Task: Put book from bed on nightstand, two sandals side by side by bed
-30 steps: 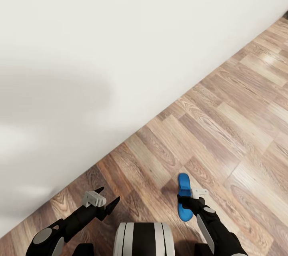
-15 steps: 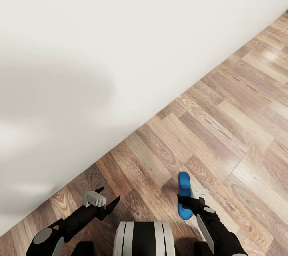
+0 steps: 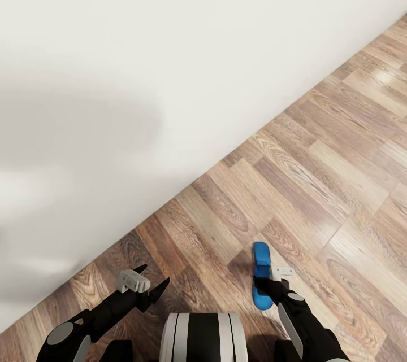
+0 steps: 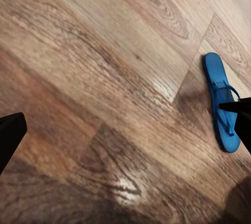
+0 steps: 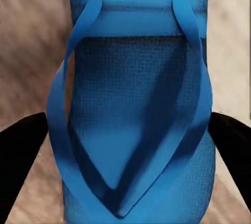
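**Sandal in right pincer, robot facing wall**

Right pincer (image 3: 265,283) is clamped on one blue sandal (image 3: 260,275); in the right wrist view both black fingers (image 5: 21,150) press the sandal's (image 5: 138,109) straps from the sides, strap side up. The sandal sits low over the wood floor (image 3: 316,181); whether it touches, I cannot tell. Left pincer (image 3: 148,280) is apart and holds nothing.

Head view takes in a white wall (image 3: 169,40) and floor.

Judged step: gripping the first sandal. Next move likely calls for turning the base away from the wall, finding the bed, and keeping the grip firm on the straps.
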### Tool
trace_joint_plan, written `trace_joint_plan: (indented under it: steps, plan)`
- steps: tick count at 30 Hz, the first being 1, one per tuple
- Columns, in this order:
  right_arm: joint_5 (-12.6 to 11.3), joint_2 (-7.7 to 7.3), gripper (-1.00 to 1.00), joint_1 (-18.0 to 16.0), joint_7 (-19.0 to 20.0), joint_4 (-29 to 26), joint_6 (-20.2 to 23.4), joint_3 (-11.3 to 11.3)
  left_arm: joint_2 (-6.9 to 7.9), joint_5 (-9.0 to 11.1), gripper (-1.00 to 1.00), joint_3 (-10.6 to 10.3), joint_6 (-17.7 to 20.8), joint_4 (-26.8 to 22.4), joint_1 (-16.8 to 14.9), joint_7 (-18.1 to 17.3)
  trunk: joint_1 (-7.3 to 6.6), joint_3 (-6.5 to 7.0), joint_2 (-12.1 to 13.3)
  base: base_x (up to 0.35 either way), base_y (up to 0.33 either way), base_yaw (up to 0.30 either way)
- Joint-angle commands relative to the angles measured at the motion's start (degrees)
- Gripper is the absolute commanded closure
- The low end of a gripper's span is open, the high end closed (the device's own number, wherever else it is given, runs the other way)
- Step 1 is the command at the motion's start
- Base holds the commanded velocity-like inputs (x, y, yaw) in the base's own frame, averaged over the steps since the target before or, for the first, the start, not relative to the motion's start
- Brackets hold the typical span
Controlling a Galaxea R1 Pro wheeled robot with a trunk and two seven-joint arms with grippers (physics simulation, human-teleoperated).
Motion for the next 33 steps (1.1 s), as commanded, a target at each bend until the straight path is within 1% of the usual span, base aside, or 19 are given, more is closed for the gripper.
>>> trace_joint_plan:
  steps: [1, 19, 23, 25, 33]
  plan:
    - [-0.60, 0.01, 1.00, 0.02, -0.02, -0.10, 0.28, -0.01, 0.00, 0.58, -1.00, 0.05, 0.55, -0.02, -0.02, -0.18, -0.01, -0.03, -0.01, 0.000, 0.000, 0.000]
    - [-0.62, 0.01, 1.00, 0.01, -0.02, -0.19, 0.28, -0.01, -0.06, 0.55, -1.00, 0.05, 0.61, -0.02, -0.02, -0.18, -0.01, -0.03, -0.01, 0.000, 0.000, 0.000]
    - [-0.59, 0.01, 1.00, 0.01, -0.02, -0.19, 0.28, -0.01, -0.08, 0.55, -1.00, 0.05, 0.63, -0.02, -0.04, -0.18, -0.11, 0.86, 0.04, 0.000, 0.000, 0.000]
    - [-0.60, 0.01, 1.00, 0.02, -0.02, -0.19, 0.28, -0.02, -0.06, 0.56, -1.00, 0.05, 0.64, -0.02, -0.05, -0.26, -0.11, 0.86, 0.04, 0.000, 0.000, 0.000]
    - [-0.62, 0.01, 1.00, -0.01, -0.02, -0.19, 0.28, 0.01, -0.09, 0.56, -1.00, 0.05, 0.64, -0.02, -0.02, -0.27, -0.32, 2.63, 0.15, 0.000, 0.000, 0.000]
